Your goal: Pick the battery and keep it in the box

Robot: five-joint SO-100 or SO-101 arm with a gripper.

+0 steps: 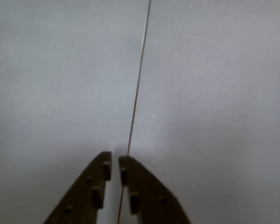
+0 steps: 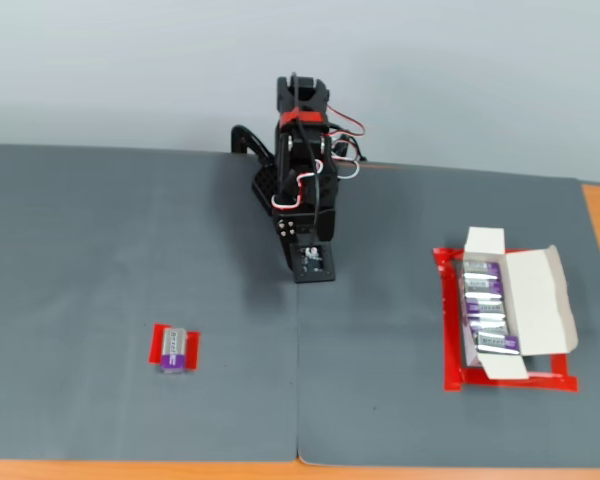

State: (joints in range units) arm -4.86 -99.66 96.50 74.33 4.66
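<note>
Closest to the wrist lens, dark gripper (image 1: 115, 158) fingers (image 1: 99, 186) sit nearly together, with a mere sliver of gap and nothing held between them. Below them lies only bare grey mat (image 1: 214, 93) and a thin seam (image 1: 137, 84); no battery and no box in that view. Reads, from the fixed view, as the very start of the pick: arm folded close to its base, gripper (image 2: 312, 262) low over the mat at centre. Going left to right in that view: find the battery (image 2: 176, 348) well apart from the gripper, off to the left and nearer the mat's front edge, lying flat on a red tape patch (image 2: 156, 345) with nothing crowding it. Spread the fingers wide before descending, not after. Swing left in that view, reach out and come down from above with the tips straddling the silver-purple body across its narrower side. Close on the body itself, not on the tape, and squeeze firmly enough for a small smooth block. On the far right in that view, well apart, find the box (image 2: 542, 300), flaps open, inside a red tape rectangle (image 2: 448, 330), already holding a row of similar batteries (image 2: 486, 305). Lift high enough to clear the flaps. Look for a free spot beside that row, hard to make out from here, and release low.
</note>
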